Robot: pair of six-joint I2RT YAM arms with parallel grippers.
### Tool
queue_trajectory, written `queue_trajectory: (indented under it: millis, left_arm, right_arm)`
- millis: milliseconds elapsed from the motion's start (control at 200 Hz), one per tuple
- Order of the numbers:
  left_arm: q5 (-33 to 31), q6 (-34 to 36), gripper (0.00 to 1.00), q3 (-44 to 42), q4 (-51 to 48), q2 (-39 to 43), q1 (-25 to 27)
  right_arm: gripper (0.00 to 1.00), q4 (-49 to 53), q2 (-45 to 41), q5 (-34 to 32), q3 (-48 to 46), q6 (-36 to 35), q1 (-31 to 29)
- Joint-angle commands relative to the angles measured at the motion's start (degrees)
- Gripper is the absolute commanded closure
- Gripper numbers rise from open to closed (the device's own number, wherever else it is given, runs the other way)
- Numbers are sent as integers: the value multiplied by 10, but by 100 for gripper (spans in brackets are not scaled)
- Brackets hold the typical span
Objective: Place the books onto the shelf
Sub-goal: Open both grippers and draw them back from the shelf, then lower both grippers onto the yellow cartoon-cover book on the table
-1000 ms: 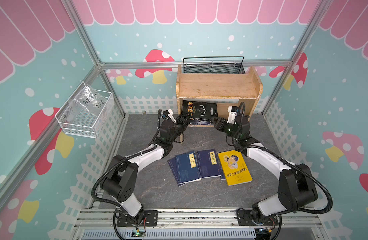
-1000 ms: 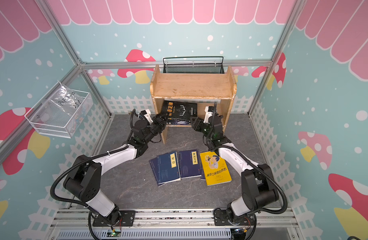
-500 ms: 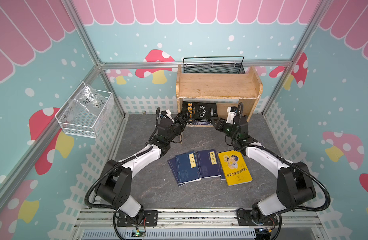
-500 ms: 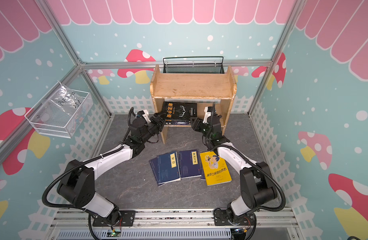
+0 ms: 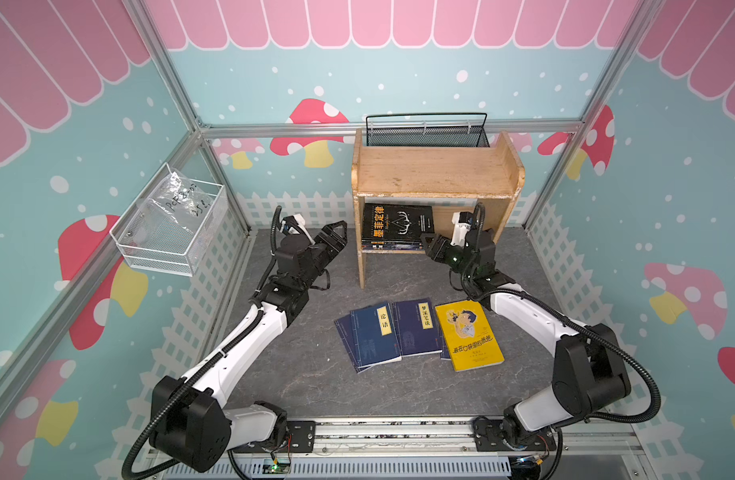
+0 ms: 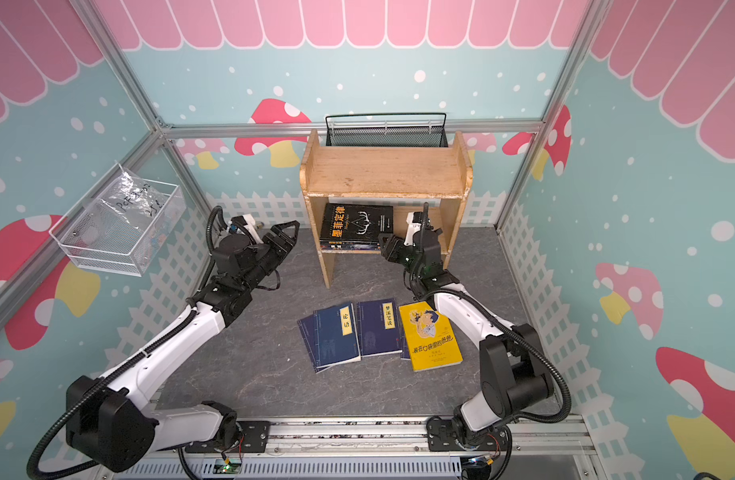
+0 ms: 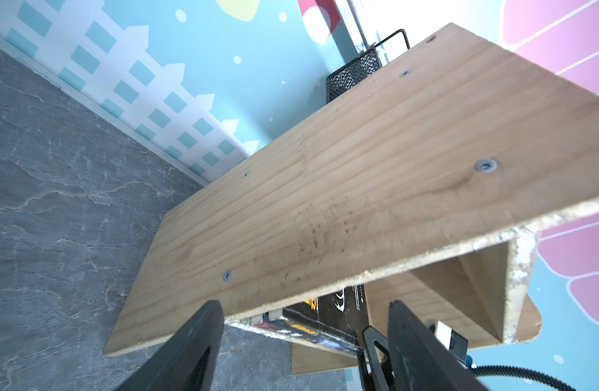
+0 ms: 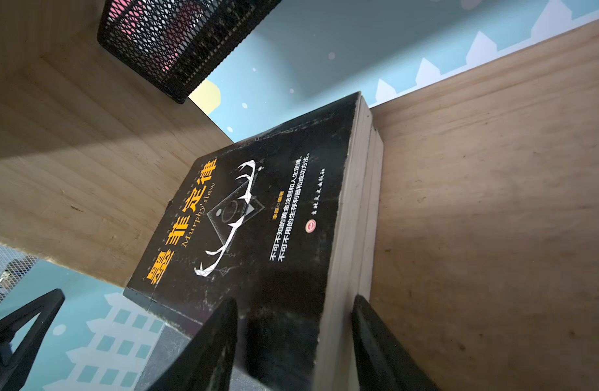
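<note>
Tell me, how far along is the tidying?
Done: the black antler book tops a stack on the shelf's lower tier. In hand: the right gripper straddles that stack's edge; the left gripper is open, empty. Left: navy books and the yellow book on the floor.

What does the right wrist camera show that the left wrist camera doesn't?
Only the right wrist view: the black antler book with its whole cover, antlers and title, plus the page edges of the stack it tops. Only the left wrist view: the outer face of the shelf side panel, with its screw heads. Both: the shelf, the black mesh basket, and the antler book, only a sliver in the left wrist view.
</note>
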State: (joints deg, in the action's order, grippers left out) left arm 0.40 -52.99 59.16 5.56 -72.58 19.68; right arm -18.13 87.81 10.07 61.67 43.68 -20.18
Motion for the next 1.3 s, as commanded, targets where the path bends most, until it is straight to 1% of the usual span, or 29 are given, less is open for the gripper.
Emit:
queue_trajectory:
  millis: [0,115,215,280,325,445,515,565,575,670,740,805,891,1001,1066,1176,1296]
  left_arm:
    - [-12,63,22,-19,-41,9,1]
    - [0,81,21,-31,-45,21,1]
    - [18,98,20,-49,-48,38,1]
    - [32,109,17,-62,-53,54,1]
    - [42,119,13,-71,-60,65,1]
    - [55,139,4,-95,-93,98,7]
    - [53,145,2,-110,-110,114,24]
    - [41,148,1,-120,-123,123,35]
    - [37,148,1,-121,-126,123,49]
    - [26,147,1,-139,-133,121,97]
    - [26,139,1,-142,-131,106,133]
    - [14,130,1,-146,-117,86,176]
    - [6,116,1,-147,-83,51,224]
    - [15,98,1,-132,-45,-11,269]
    - [15,94,1,-116,-37,-49,295]
    - [3,72,1,-99,-16,-105,324]
    - [10,25,1,-95,19,-153,332]
  right_arm:
    - [41,3,0,13,25,-23,-8]
    - [36,26,-15,2,36,-41,-8]
    - [32,50,-46,-8,33,-48,-8]
    - [30,69,-70,-12,26,-53,-8]
    - [30,86,-89,-13,18,-58,-8]
    - [26,135,-144,-15,-24,-62,-8]
    - [19,174,-182,-28,-54,-64,-8]
    - [18,203,-213,-43,-77,-61,-8]
    - [18,207,-219,-45,-82,-59,-8]
    - [18,234,-282,-56,-141,-38,-8]
    - [17,254,-319,-70,-181,-23,-8]
    - [16,284,-342,-91,-210,-11,-8]
    - [10,304,-360,-105,-250,0,-8]
    - [6,311,-359,-126,-291,4,-7]
    - [6,316,-346,-133,-303,5,-3]
    - [6,312,-324,-131,-313,10,5]
    - [5,311,-307,-128,-312,8,13]
